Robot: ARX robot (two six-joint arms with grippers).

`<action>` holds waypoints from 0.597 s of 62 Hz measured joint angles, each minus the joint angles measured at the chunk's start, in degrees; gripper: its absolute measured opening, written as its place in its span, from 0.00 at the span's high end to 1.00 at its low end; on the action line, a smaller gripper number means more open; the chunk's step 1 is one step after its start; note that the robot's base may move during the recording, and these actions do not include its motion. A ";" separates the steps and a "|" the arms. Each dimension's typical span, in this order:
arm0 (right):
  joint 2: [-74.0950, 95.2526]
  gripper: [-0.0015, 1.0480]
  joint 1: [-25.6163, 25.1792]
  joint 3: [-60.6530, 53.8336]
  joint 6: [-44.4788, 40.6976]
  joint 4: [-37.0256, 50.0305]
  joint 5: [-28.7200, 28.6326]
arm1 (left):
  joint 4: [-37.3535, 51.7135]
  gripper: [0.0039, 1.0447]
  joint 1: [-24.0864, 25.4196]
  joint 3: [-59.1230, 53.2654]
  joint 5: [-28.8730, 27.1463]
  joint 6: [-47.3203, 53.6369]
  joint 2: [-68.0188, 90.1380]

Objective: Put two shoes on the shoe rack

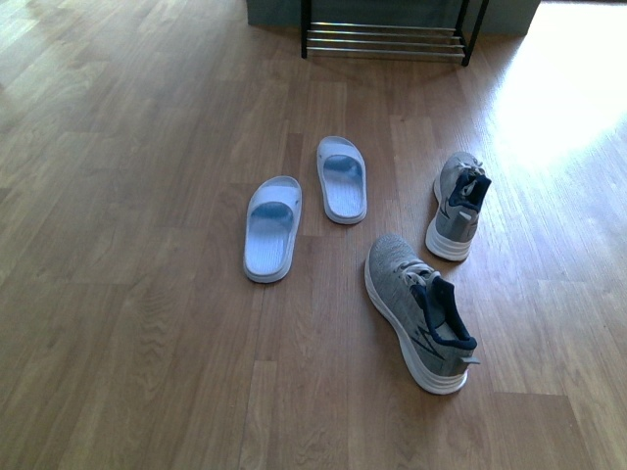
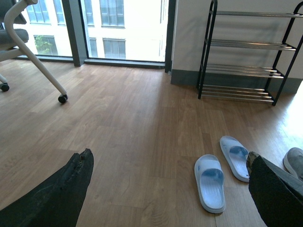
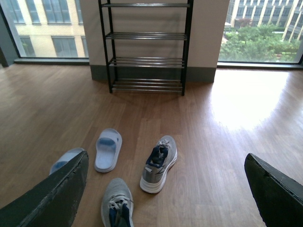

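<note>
Left pincer (image 2: 169,155) and right pincer (image 3: 165,157) are being held apart, empty. Grey knit sneakers (image 1: 416,313) and pale blue rubber slides (image 1: 272,227) are lying on floor (image 1: 127,196), well apart from black-framed chrome-rod shoe rack (image 1: 384,39). Likely risk: shoe being dropped between rods.

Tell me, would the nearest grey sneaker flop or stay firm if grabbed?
The nearest grey sneaker has a knit upper, which would probably squash under a grip. Its thick white sole looks stiff and broad, so tipping seems unlikely. It may slide on the smooth floor.
</note>
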 joint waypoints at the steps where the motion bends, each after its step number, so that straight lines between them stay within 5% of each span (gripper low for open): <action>1: 0.00 0.09 0.00 0.00 -0.02 0.00 0.00 | 0.00 0.09 0.00 0.00 0.00 0.00 0.00; 37: 0.00 0.09 0.00 0.00 -0.02 0.00 0.00 | 0.00 0.09 0.00 0.00 0.00 0.00 0.00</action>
